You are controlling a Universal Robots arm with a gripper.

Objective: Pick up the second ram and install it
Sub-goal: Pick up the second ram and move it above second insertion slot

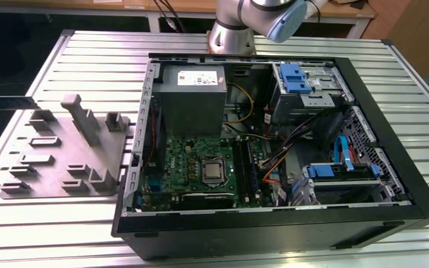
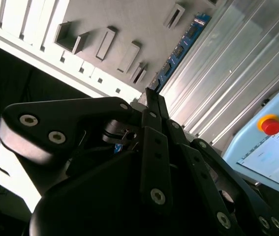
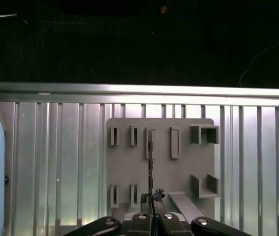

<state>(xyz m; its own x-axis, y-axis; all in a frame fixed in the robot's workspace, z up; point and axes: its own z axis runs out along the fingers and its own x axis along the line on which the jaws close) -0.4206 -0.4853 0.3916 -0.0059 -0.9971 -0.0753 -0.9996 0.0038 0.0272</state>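
The second ram [image 2: 179, 49], a long, thin, flat blue-and-dark memory stick, juts straight out from the black metal hand [image 3: 151, 206], which is clamped on one end. Its long axis continues the hand's line, pointing toward the grey plastic fixture plate [image 3: 181, 172] on the ribbed metal counter [image 3: 55, 162].

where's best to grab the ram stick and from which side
Pinch the second ram across its flat faces, coming edge-on. It is a thin flat board, so its narrow edges offer little hold; the claw seems shut on it this way.
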